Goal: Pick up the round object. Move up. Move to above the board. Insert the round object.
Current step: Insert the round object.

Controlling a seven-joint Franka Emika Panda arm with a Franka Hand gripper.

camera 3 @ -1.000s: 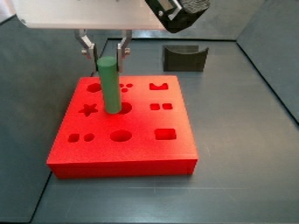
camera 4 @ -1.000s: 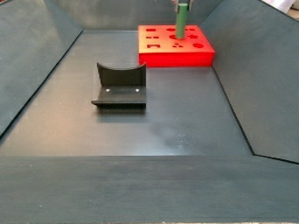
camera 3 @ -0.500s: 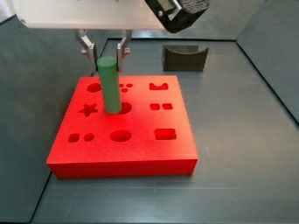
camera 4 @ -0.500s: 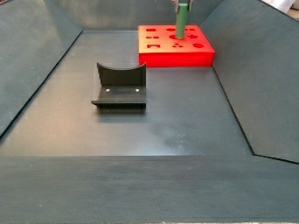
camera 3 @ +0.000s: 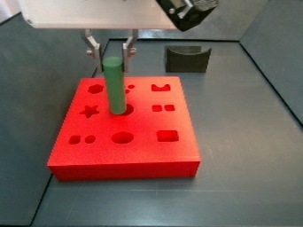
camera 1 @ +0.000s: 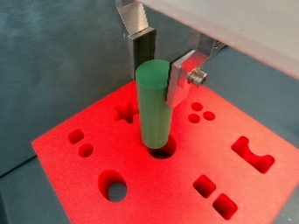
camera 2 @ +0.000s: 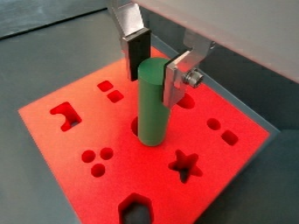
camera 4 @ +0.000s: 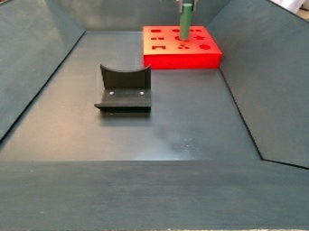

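Round object point(camera 1: 153, 105) upright at the edge of a round hole of the board point(camera 1: 82, 171), not yet inserted. Hand point(camera 1: 160, 59) at its top, fingers closed on it, still held.

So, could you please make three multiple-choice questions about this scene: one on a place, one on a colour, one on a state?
1. Where is the bottom of the peg?
A. at the edge of a round hole of the board
B. on the floor
C. on the dark block

2. What colour is the board?
A. blue
B. red
C. yellow

3. How does the tool stand?
A. far off by the dark block
C. lying flat on the board
B. at the peg's top, one finger on each side

Answers:
1 A: both wrist views show the peg upright with its foot at the edge of a round hole.
2 B: it is bright red in every view.
3 B: the plates flank the peg's upper end and press on it.
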